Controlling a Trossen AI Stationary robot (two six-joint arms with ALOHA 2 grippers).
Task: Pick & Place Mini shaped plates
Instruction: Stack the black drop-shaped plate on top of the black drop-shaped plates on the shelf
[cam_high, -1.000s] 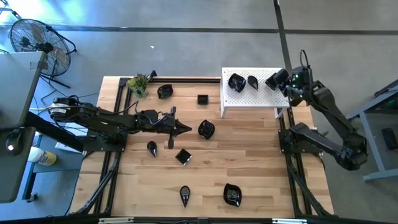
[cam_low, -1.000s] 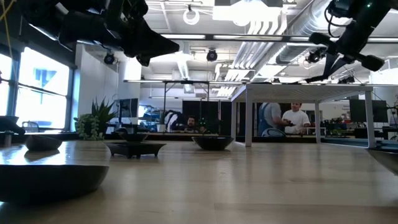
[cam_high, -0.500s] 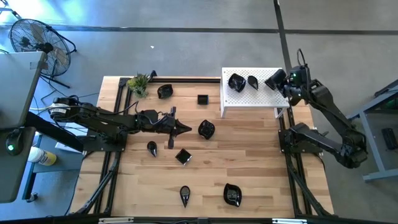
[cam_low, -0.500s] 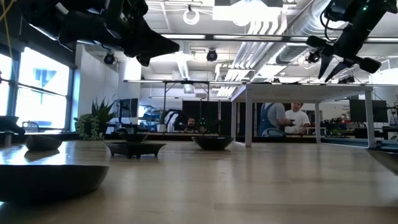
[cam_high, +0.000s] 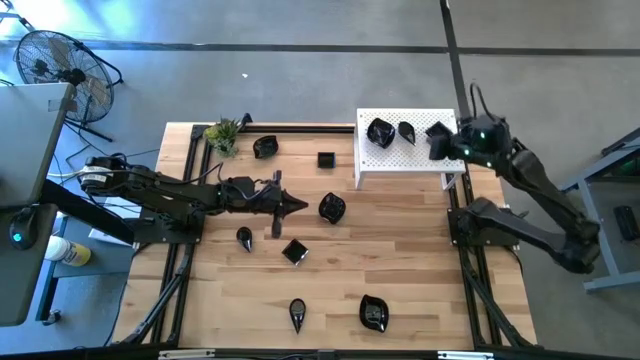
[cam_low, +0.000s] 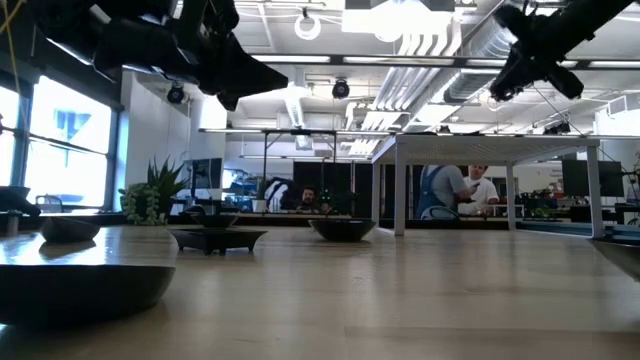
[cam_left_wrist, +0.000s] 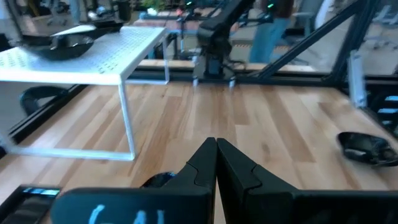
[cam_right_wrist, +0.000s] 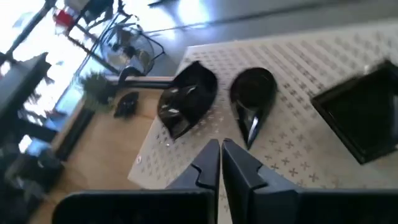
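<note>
Three mini shaped plates lie on the white perforated platform (cam_high: 400, 165) at the table's far right: a wavy one (cam_high: 380, 132), a teardrop (cam_high: 407, 131) and a square one (cam_high: 438, 140). The right wrist view shows the same wavy plate (cam_right_wrist: 186, 96), teardrop (cam_right_wrist: 252, 99) and square plate (cam_right_wrist: 360, 115). My right gripper (cam_high: 455, 145) (cam_right_wrist: 219, 149) hovers shut above the platform's right end, touching nothing. Several more black plates lie on the wood, among them a rounded one (cam_high: 332, 207) and a square one (cam_high: 294, 251). My left gripper (cam_high: 300, 207) (cam_left_wrist: 216, 146) hangs shut over the table's middle.
A small green plant (cam_high: 222, 133) stands at the far left corner. A black rail (cam_high: 300, 127) runs along the far edge. A fan (cam_high: 55, 60) and a desk stand left of the table. People show in the room beyond (cam_low: 470, 190). Bare wood lies under the platform (cam_left_wrist: 186, 118).
My right gripper opened over the platform's right end, let go of the square plate, then shut again. It has shifted slightly left, risen a little and rolled about its own line. The square plate now lies on the platform.
</note>
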